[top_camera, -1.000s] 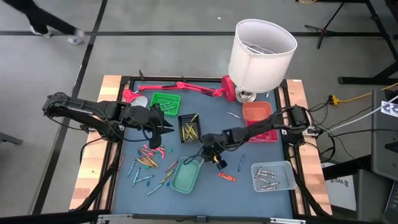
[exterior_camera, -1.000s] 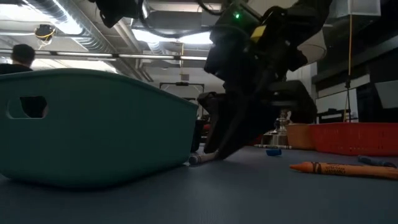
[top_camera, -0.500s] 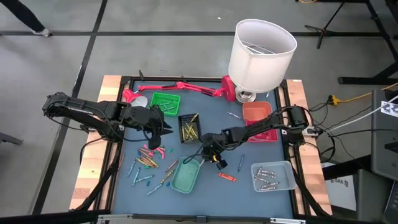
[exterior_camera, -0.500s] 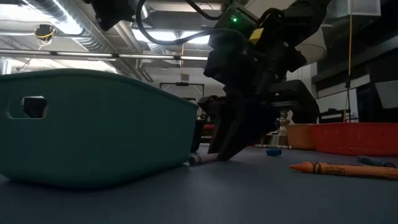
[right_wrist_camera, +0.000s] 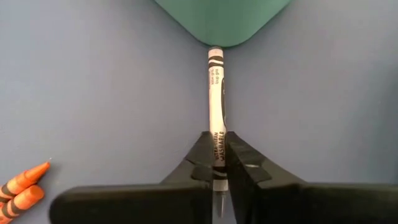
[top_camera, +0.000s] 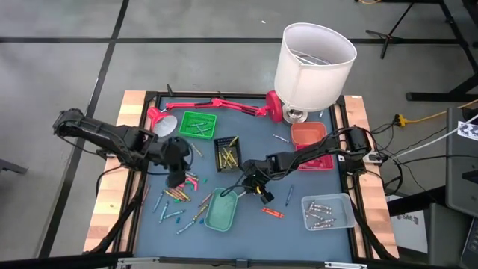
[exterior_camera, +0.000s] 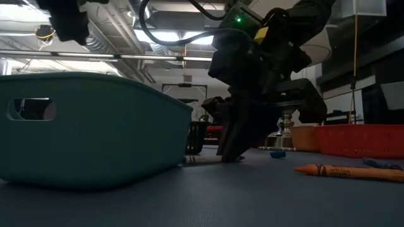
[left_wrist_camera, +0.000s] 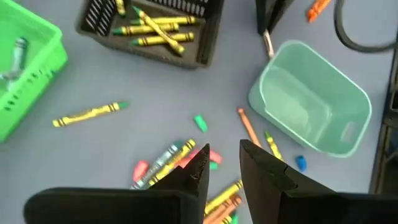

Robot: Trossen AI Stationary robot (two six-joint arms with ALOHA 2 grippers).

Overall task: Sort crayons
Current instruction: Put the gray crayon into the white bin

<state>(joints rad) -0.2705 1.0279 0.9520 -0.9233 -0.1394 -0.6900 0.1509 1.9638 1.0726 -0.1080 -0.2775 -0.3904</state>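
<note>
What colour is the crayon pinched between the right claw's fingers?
Silvery grey crayon, with black bands and lettering, held by the right gripper; the right wrist view shows it best.

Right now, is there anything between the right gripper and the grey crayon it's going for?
Nothing visible. The right gripper already has its fingers shut on the silvery grey crayon, which lies on the mat with its far end touching the teal tray. The left gripper hovers over the loose crayon pile, well aside.

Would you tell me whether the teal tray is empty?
Empty: the left wrist view shows the teal tray's bare inside; crayons lie outside it.
</note>
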